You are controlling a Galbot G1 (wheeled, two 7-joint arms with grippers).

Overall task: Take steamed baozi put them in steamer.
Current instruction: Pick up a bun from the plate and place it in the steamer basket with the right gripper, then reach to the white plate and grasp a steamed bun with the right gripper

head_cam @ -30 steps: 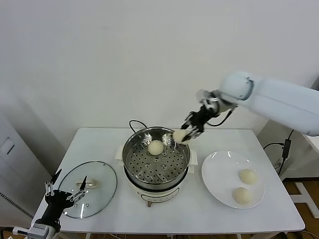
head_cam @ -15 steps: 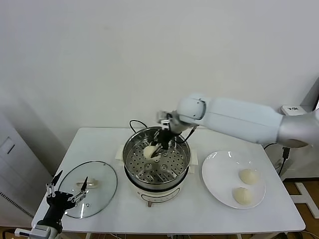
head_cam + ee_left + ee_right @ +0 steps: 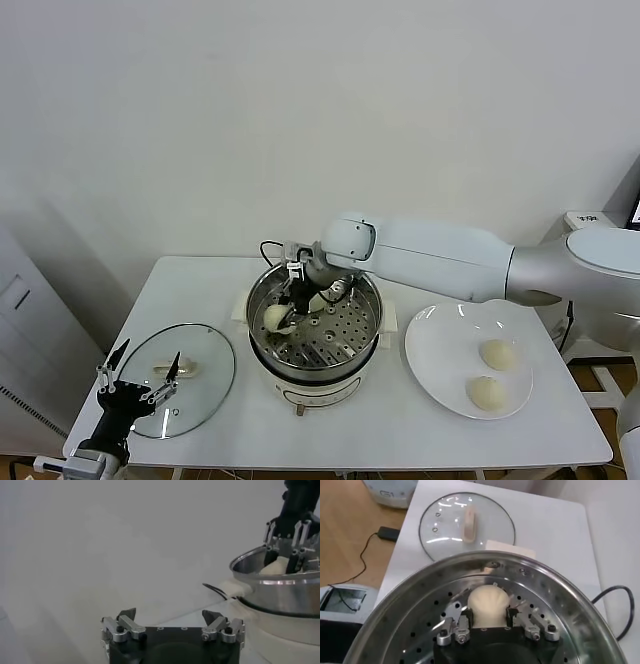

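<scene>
Right gripper letting go of one baozi on the tray inside the steamer, second bun partly hidden beside it; two baozi remain on the plate; left gripper idle, fingers apart, by the lid.

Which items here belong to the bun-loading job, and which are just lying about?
Job items: steamer; baozi being released by the right gripper inside it; a second baozi behind; two baozi on the plate.
Lying about: glass lid; left gripper, idle, open; cord.
</scene>
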